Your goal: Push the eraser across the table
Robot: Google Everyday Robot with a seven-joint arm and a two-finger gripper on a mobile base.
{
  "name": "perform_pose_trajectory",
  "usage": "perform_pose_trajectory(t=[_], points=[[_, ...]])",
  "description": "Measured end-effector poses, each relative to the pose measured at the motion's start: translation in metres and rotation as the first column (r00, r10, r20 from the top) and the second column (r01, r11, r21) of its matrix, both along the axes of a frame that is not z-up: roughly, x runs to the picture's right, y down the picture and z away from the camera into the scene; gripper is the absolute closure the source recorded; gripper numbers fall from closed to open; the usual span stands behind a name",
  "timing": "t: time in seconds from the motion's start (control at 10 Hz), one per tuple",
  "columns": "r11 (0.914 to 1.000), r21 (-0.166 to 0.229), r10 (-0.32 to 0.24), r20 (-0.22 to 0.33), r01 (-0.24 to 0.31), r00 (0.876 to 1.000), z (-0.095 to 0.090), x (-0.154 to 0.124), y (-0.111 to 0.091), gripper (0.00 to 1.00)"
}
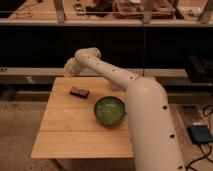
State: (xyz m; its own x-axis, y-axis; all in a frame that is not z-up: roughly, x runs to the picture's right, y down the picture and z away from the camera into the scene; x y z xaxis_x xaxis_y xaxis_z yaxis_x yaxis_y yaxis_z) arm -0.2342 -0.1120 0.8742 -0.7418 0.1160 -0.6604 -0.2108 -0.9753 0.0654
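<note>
The eraser is a small dark flat block with tan edges. It lies near the far left part of the light wood table. My white arm reaches from the lower right up over the table and bends at the far edge. The gripper hangs at the arm's end, just behind the table's far left edge and a little above and behind the eraser, apart from it.
A green bowl stands right of the eraser near the table's middle, close to my arm. A dark shelf unit runs behind the table. A blue-grey box with cables lies on the floor at the right.
</note>
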Motion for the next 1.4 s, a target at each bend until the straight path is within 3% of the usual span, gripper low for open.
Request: perform_pose_trajectory(t=[0.2, 0.3, 0.4, 0.6, 0.7, 0.8, 0.9, 1.0, 1.1, 1.2, 1.4], points=[[0.9997, -0.023, -0.007, -0.030, 0.007, 1.000, 0.006, 0.006, 0.005, 0.75], [0.9988, -0.048, -0.008, -0.071, 0.004, 0.997, 0.015, 0.018, 0.009, 0.75], [0.9959, -0.090, -0.005, -0.147, -0.008, 0.989, 0.030, 0.043, 0.015, 0.75], [0.9776, -0.192, 0.013, -0.351, -0.085, 0.936, 0.060, 0.107, 0.032, 0.75], [0.9650, -0.226, 0.021, -0.439, -0.133, 0.898, 0.070, 0.134, 0.037, 0.75], [0.9501, -0.251, 0.026, -0.527, -0.185, 0.849, 0.080, 0.156, 0.043, 0.75], [0.9336, -0.271, 0.030, -0.591, -0.234, 0.806, 0.088, 0.161, 0.046, 0.75], [0.9264, -0.277, 0.038, -0.606, -0.255, 0.794, 0.093, 0.155, 0.046, 0.75], [0.9196, -0.281, 0.055, -0.599, -0.275, 0.799, 0.097, 0.139, 0.042, 0.75], [0.9159, -0.282, 0.076, -0.577, -0.286, 0.813, 0.101, 0.118, 0.036, 0.75], [0.9183, -0.280, 0.089, -0.542, -0.279, 0.836, 0.108, 0.092, 0.025, 0.75]])
